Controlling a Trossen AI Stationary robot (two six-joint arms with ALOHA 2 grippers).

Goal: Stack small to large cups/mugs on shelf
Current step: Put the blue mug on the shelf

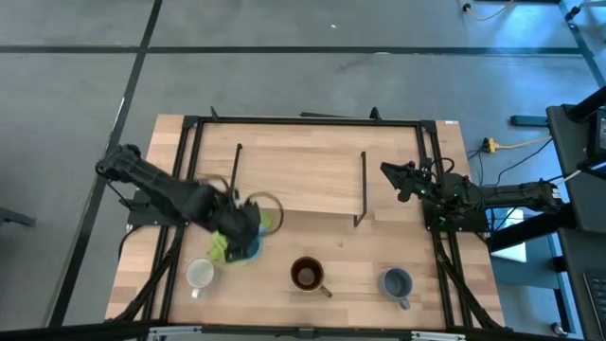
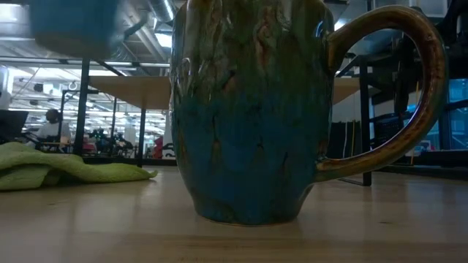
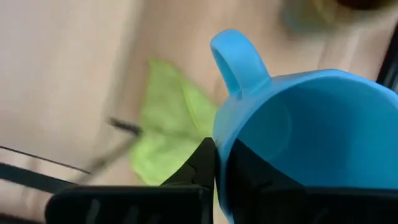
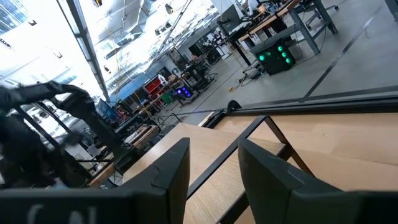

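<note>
My left gripper (image 1: 242,230) is shut on the light blue mug (image 3: 311,130), held over the green cloth (image 1: 219,247) at the table's near left. In the low view the mug (image 2: 73,25) hangs clear above the tabletop. The white mug (image 1: 199,275), the brown mug (image 1: 307,275) and the grey-blue mug (image 1: 396,282) stand on their bases in a row along the near edge. The shelf (image 1: 298,180), a light-wood board on black wire ends, stands mid-table with nothing on it. My right gripper (image 4: 214,174) is open and empty at the table's right, beside the shelf's right end. My left gripper pinches the light blue mug's rim wall (image 3: 221,134), close beside the handle (image 3: 236,56). One finger (image 3: 198,163) is outside the mug and the other (image 3: 255,165) inside it. The fingers come from above, slanting down. The mug is lifted clear of the table.
The green cloth (image 2: 51,169) lies crumpled on the table under the held mug. The brown mug (image 2: 248,109) stands right in front of the low camera. A black frame (image 1: 189,133) runs around the tabletop. Bare wood lies between the shelf and the mug row.
</note>
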